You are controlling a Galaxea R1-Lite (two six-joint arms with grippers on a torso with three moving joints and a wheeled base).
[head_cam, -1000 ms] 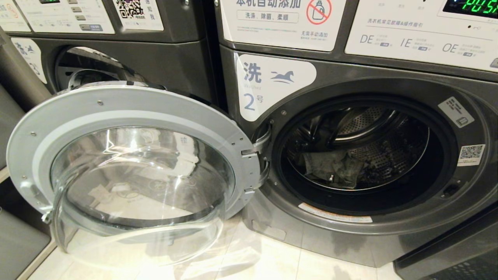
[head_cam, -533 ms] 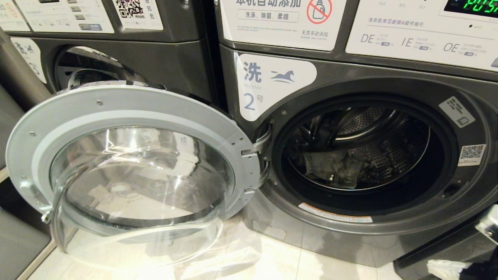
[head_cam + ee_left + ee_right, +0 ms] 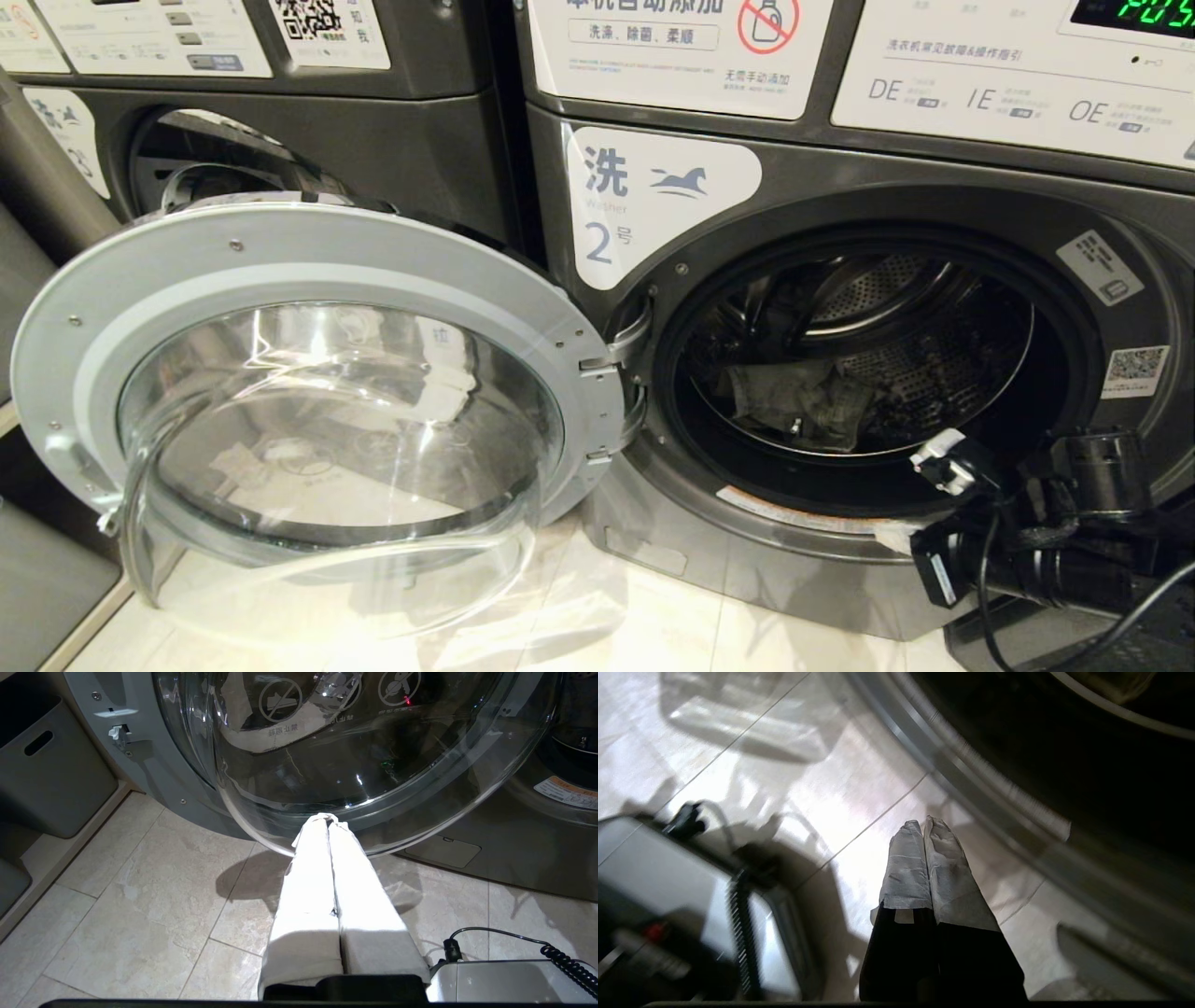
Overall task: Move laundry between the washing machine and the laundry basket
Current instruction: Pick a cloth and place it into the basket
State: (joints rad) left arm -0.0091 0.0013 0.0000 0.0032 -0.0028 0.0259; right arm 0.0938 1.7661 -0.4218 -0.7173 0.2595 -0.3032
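2 dark grey machines stand side by side; the washing machine (image 3: pixel 840 280) labelled 2 has its 1 round glass door (image 3: pixel 317 411) swung wide open. 1 bundle of laundry (image 3: pixel 801 401) lies in the drum. The right gripper (image 3: pixel 924 826), fingers pressed together and empty, sits low by the door opening. The left gripper (image 3: pixel 324 817), also pressed together, hangs above the floor tiles (image 3: pixel 140 896) below the door glass, near 1 grey bin (image 3: pixel 51 779).
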